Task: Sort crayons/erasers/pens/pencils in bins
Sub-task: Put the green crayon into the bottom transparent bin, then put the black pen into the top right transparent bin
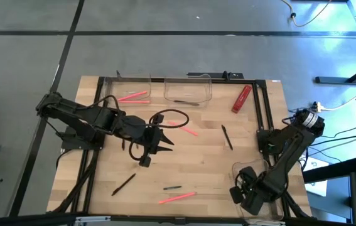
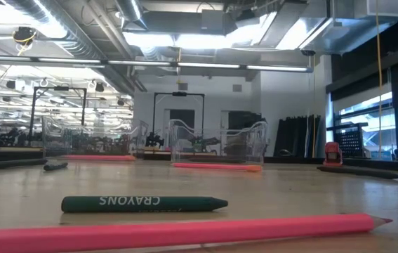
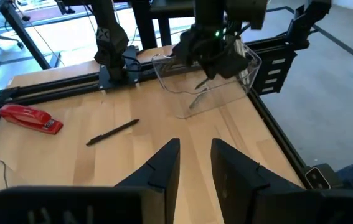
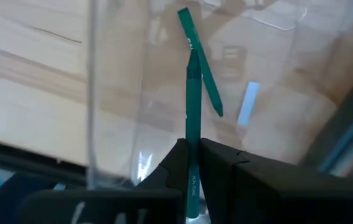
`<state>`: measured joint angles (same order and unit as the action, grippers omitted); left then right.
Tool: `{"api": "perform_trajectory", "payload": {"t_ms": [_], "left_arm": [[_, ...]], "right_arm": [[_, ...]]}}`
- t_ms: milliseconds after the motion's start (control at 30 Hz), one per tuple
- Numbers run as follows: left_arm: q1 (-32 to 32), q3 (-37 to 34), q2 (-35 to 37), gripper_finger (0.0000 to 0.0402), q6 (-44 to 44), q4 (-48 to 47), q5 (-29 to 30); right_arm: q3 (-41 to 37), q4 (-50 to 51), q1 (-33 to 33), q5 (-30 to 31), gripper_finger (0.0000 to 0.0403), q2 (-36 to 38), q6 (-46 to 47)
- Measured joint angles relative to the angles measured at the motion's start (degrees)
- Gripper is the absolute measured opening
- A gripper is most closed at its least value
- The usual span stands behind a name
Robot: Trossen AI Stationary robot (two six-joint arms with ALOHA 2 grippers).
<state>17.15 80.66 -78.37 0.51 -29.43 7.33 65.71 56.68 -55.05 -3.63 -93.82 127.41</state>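
My right gripper (image 4: 193, 149) hangs over the clear bin (image 1: 256, 188) at the table's near right, shut on a green crayon (image 4: 192, 93). A second green crayon (image 4: 202, 68) lies on that bin's floor. My left gripper (image 3: 195, 163) stands open and bare above the table's middle (image 1: 160, 142), pointing toward the right edge. A black pen (image 1: 227, 137) lies flat right of centre, and another (image 1: 124, 183) lies at the near left. Two more clear bins (image 1: 127, 91) (image 1: 188, 89) stand at the far edge; the left one holds pink pencils (image 1: 132, 96). My right gripper pinches the green crayon's shaft (image 4: 192, 144) between its two fingers. The fingers come from above and point down, lying across the crayon. The crayon sticks out on both sides of the fingertips, roughly level above the bin's floor. It is clear of the lying crayon.
A red stapler (image 1: 242, 98) lies at the far right. Loose on the near part of the table are a dark green crayon (image 2: 142, 204) and a pink pencil (image 2: 177, 233); another pink pencil (image 1: 190, 132) lies farther back. A black frame (image 1: 262, 107) rims the table.
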Motion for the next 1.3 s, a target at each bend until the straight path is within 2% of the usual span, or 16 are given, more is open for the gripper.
{"api": "perform_trajectory", "payload": {"t_ms": [267, 567, 867, 967, 1200, 1300], "left_arm": [[0.0, 0.0, 0.0, 0.0084, -0.4, 0.2, 0.0], [0.0, 0.0, 0.0, 0.0084, -0.5, 0.2, 0.0], [0.0, 0.0, 0.0, 0.0084, -0.5, 0.2, 0.0], [0.0, 0.0, 0.0, 0.0084, -0.5, 0.2, 0.0], [-0.1, 0.0, 0.0, 0.0084, -2.9, 0.0, 0.0], [-0.2, 0.0, 0.0, 0.0084, -4.7, -1.0, 0.2]], "right_arm": [[-6.9, -9.3, 0.0, 0.0, 0.0028, 0.0, -0.3], [-10.7, -13.3, 0.0, -0.1, 0.0028, 0.0, -0.4], [-10.9, -13.2, 0.0, 0.0, 0.003, 0.0, -1.0], [-10.9, -13.2, 0.0, 0.0, 0.0044, 0.0, -1.6], [-10.9, -13.1, 0.0, 0.0, 0.0114, 0.0, -1.7], [-10.5, -12.6, 0.0, 0.0, 0.0131, 0.1, -1.3]]}}
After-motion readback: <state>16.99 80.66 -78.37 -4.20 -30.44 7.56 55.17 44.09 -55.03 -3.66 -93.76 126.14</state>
